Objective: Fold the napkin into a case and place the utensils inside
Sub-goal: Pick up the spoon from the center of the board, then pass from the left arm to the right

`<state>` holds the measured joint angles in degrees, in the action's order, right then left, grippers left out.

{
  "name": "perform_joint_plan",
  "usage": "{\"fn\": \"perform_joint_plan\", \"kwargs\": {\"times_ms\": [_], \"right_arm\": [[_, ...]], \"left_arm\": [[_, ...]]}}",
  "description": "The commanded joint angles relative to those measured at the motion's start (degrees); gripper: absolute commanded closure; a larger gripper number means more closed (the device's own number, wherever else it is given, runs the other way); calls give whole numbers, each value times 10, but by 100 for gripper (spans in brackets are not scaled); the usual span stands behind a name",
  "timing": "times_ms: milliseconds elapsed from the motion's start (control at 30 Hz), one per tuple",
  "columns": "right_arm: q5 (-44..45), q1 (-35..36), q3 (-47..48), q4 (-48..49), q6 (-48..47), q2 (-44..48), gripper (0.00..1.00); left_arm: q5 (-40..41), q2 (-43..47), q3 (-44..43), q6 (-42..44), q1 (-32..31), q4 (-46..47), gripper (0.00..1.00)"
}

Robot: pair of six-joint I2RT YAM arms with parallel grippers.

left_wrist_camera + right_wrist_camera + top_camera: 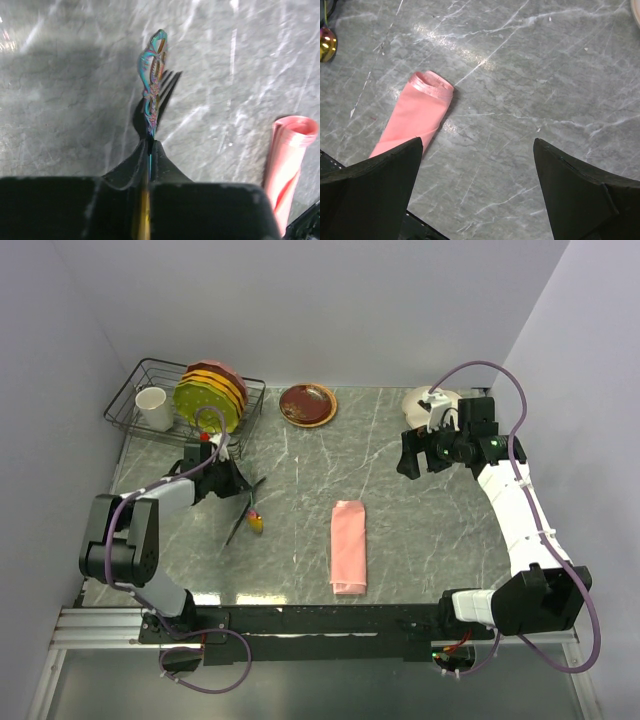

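The salmon-pink case [349, 545] lies folded as a narrow pocket near the table's front middle. It also shows in the left wrist view [290, 150] and the right wrist view [417, 117], its open end towards the back. My left gripper [238, 490] [150, 145] is shut on the spoon [152, 75], held edge-on just above the table, the dark fork lying beneath it. The spoon's gold head shows in the right wrist view [326, 44]. My right gripper [412, 460] [477, 142] is open and empty, above bare table right of the case.
A wire dish rack [125, 405] at the back left holds a white cup [153, 408] and stacked plates [210, 395]. A brown plate [307, 404] sits at the back middle. A white dish [418, 400] is behind the right gripper.
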<state>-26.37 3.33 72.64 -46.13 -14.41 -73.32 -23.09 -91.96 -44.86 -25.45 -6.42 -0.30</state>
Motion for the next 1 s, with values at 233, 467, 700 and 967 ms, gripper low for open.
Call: {"fn": "perform_joint_plan", "kwargs": {"times_ms": [233,467,700,967], "right_arm": [[-24,-3,32,1,-11,-16,0],[-102,17,15,24,-113,14,0],[-48,182,-103,186,-388,156,0],[-37,354,-173,210,-660,166,21]], "left_arm": [[-47,76,-40,14,-7,-21,99],[-195,104,-103,68,-40,-105,99],[-302,62,-211,83,-113,-209,99],[-294,-64,-326,54,-177,-357,99]]}}
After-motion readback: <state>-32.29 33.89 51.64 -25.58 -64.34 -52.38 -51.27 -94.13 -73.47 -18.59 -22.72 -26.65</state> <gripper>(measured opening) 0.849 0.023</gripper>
